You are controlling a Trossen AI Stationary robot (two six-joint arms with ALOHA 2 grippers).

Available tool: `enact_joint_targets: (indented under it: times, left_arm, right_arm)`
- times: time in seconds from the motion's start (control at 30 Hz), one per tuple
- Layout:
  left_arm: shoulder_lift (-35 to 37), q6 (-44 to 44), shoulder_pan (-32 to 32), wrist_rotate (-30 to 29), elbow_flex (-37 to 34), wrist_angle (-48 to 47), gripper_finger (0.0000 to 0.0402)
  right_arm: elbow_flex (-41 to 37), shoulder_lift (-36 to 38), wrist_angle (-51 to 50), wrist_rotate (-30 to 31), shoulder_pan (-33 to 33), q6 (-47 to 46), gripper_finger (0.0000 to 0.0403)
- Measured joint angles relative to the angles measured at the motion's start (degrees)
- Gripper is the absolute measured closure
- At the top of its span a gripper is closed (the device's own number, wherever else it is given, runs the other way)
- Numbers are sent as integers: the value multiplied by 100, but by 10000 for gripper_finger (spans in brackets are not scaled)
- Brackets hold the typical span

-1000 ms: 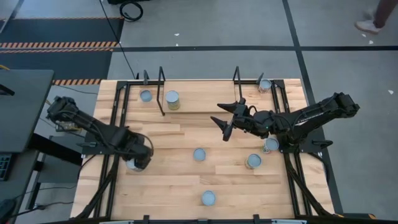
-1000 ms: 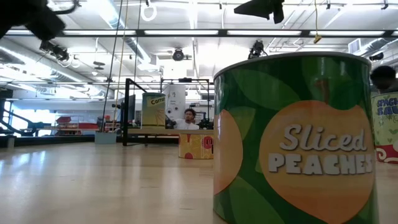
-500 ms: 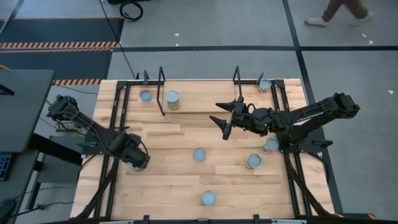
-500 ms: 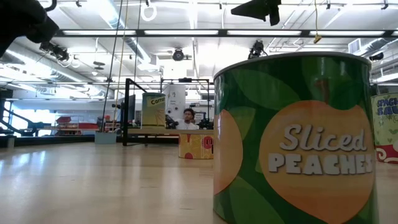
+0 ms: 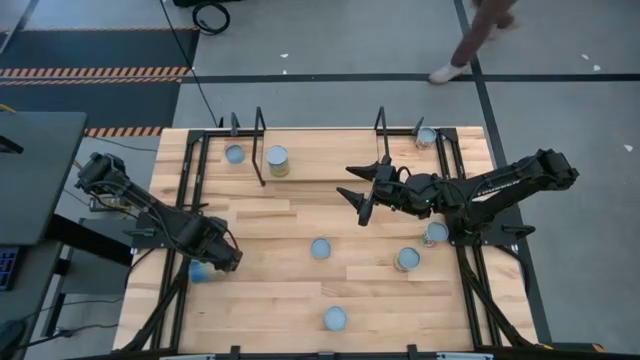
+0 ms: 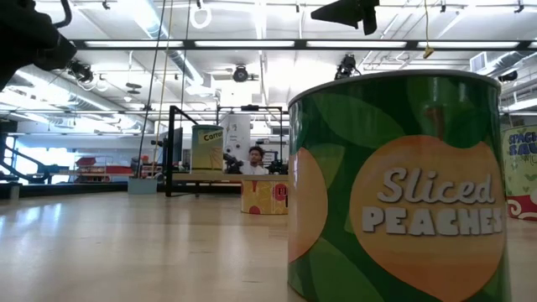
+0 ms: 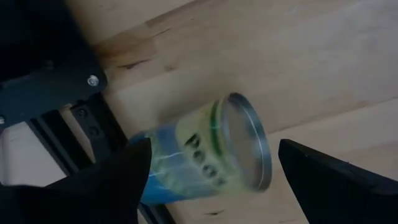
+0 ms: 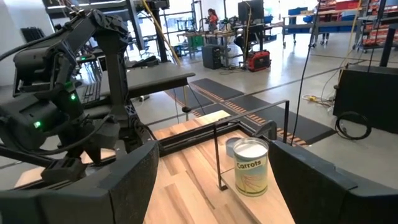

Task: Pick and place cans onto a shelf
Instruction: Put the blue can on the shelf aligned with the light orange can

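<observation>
A blue-and-yellow labelled can (image 7: 205,158) lies on its side at the table's left edge (image 5: 199,271), partly over the black rail (image 7: 93,124) of the arm mount. My left gripper (image 7: 214,143) is open, a finger on either side of the can (image 5: 222,260). My right gripper (image 5: 352,190) is open and empty above the table's middle, near the shelf (image 5: 320,158). One can stands on the shelf's board, a "Carrots" can (image 8: 251,167) (image 5: 277,160), and a silver-topped one (image 5: 234,154) on the table beside the shelf. My left gripper comes at the lying can from above, one finger (image 7: 118,180) beside its blue bottom end (image 7: 152,183) and the other clear of its silvery top end (image 7: 249,146). I cannot tell whether the first finger touches the can.
Loose cans stand at mid-table (image 5: 320,248), near the front (image 5: 334,318), at the right (image 5: 407,260) (image 5: 435,233) and at the far right corner (image 5: 427,137). A "Sliced Peaches" can (image 6: 403,184) fills the low view. A person walks behind the table (image 5: 470,40).
The can under my left gripper has fallen from upright onto its side and now lies a little nearer the table's left edge. My left gripper has lowered slightly. A person has walked leftward behind the table.
</observation>
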State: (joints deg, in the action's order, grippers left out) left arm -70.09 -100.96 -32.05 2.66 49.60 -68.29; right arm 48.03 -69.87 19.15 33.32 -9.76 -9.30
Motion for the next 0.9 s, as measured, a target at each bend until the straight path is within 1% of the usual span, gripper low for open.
enact_joint_targets:
  times: [0.07,0.17,0.27,0.37,0.47,0.53,0.67,0.73,0.83,0.9]
  left_arm:
    - [-6,118,-9,-7,0,-42,44]
    - [-5,602,-9,-5,9,-7,44]
    - [-4,1629,-58,16,154,-18,45]
    - [-4,2991,-206,18,319,200,45]
    - [-13,3765,-454,134,311,419,45]
    - [-107,4011,-597,219,234,500,45]
    - [-427,4323,-986,105,142,768,45]
    - [-667,4438,-1153,90,138,1115,45]
    - [-981,4394,-1374,70,140,1730,45]
    - [-1229,4262,-1491,138,140,1887,45]
  right_arm:
    - [0,0,1,0,4,-2,92]
    - [0,0,0,0,4,-6,92]
    - [0,0,-2,0,4,-14,92]
    - [0,0,-2,0,4,-86,92]
    - [0,0,-2,0,4,-155,92]
    - [0,0,-18,0,-6,-163,92]
    - [0,0,-198,30,-58,-190,92]
    - [-2,0,-285,84,-68,-291,92]
    - [-2,-2,-438,103,-66,-456,92]
    - [-2,0,-484,112,-66,-570,92]
